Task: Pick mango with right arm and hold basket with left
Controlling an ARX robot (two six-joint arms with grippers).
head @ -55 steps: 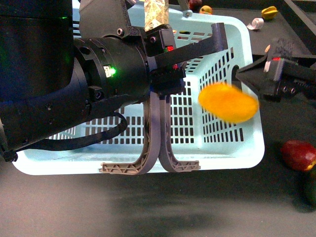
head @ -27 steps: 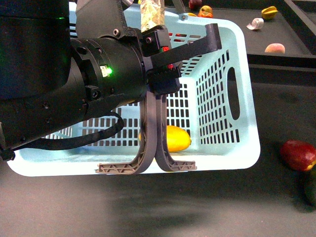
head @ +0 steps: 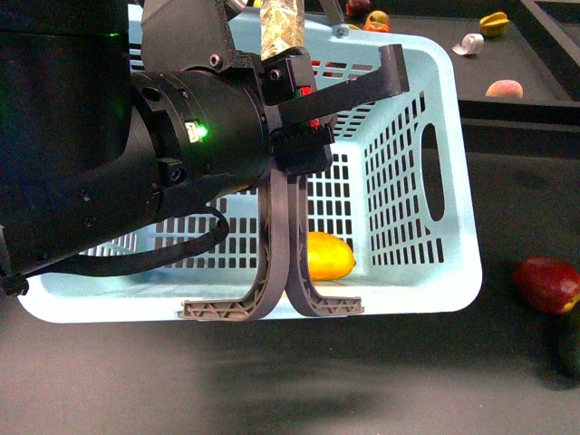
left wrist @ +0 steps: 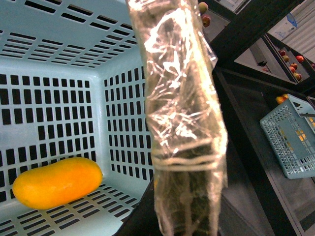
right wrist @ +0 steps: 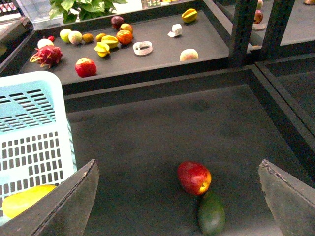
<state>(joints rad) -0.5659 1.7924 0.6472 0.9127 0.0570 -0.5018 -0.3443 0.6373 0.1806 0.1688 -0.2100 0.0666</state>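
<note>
The yellow-orange mango (head: 329, 256) lies on the floor of the aqua basket (head: 458, 190), near its front right corner, behind the two grey handles (head: 288, 272). It also shows in the left wrist view (left wrist: 56, 182) and over the basket rim in the right wrist view (right wrist: 23, 200). My left gripper (head: 335, 59) is shut on the basket's raised handles; their plastic-wrapped grip (left wrist: 184, 123) fills the middle of the left wrist view. My right gripper (right wrist: 178, 164) is open and empty, above the dark table to the right of the basket (right wrist: 29, 118). It is out of the front view.
A dark red fruit (right wrist: 194, 177) and a green fruit (right wrist: 211, 212) lie on the table right of the basket, also in the front view (head: 548, 283). A raised back shelf (right wrist: 147, 64) holds several fruits, including a starfruit (right wrist: 189, 14). A second basket (left wrist: 293, 137) stands far off.
One second ago the mango was in the air by my right gripper at the basket's right wall. It now lies in the basket, and the right gripper has left the front view.
</note>
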